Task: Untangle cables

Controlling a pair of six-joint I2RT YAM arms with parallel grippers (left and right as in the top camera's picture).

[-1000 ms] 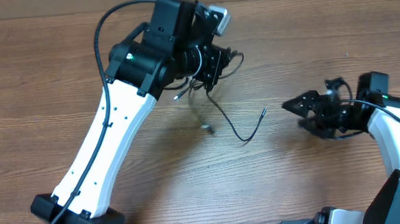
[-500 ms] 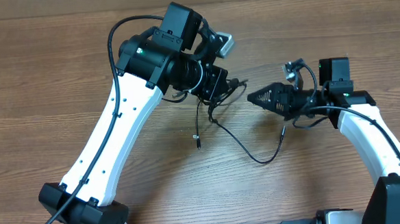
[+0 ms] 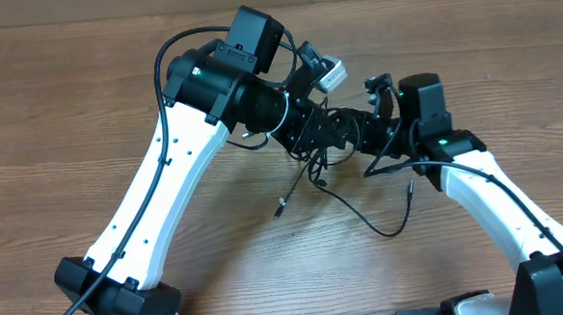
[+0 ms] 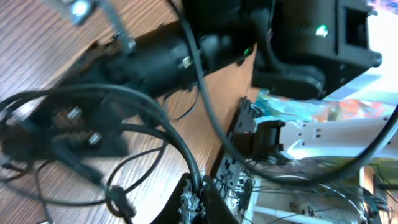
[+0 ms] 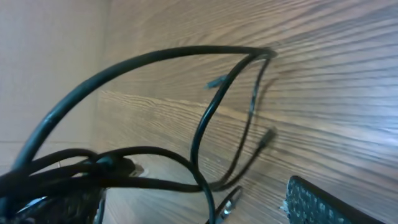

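The cables [image 3: 362,216] are thin black cords bunched in a tangle at the table's middle, lifted off the wood. My left gripper [image 3: 319,131] is shut on the bunch. In the left wrist view its jaws [image 4: 200,200] pinch one black strand [image 4: 180,146]. Two loose ends trail down to the table, one plug [image 3: 279,212] to the left and one plug [image 3: 411,187] to the right. My right gripper [image 3: 346,135] stands open right against the tangle. In the right wrist view, cable loops [image 5: 155,59] cross between its fingers, with one textured pad [image 5: 323,202] at the lower right.
The wooden table [image 3: 57,111] lies bare around both arms. The left arm's white link [image 3: 158,202] runs from the front left corner. The right arm's white link [image 3: 496,204] comes in from the front right. The robot base and wiring [image 4: 298,155] show behind the left jaws.
My right arm has swung left from the table's right side up to the tangle. The left gripper carried the cables a little rightward, and the hanging ends shifted with it.
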